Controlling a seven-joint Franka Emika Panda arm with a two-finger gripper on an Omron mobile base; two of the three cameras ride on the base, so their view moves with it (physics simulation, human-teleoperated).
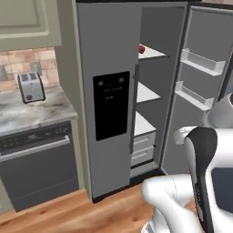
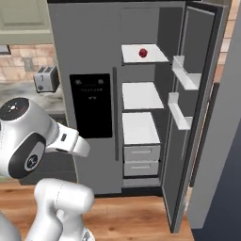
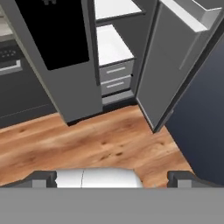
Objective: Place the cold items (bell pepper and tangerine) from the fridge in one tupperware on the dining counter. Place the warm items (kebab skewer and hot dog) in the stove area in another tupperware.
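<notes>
The fridge (image 1: 109,91) (image 2: 89,70) stands ahead with its right door (image 1: 200,91) (image 2: 188,132) swung open. A small red bell pepper (image 1: 141,48) (image 2: 143,52) rests on the top white shelf inside. The lower shelves look bare. My gripper (image 3: 112,179) is open, its fingertips (image 3: 43,178) spread wide with nothing between them. It hangs low over the wood floor, well short of the fridge. The tangerine, kebab skewer, hot dog and tupperware are out of view.
A silver toaster (image 1: 31,86) (image 2: 45,79) sits on the marble counter (image 1: 41,113) left of the fridge, above a dark dishwasher (image 1: 36,159). Two drawers (image 2: 141,160) (image 3: 114,76) fill the fridge's bottom. A dark wall (image 3: 201,131) lies right of the open door.
</notes>
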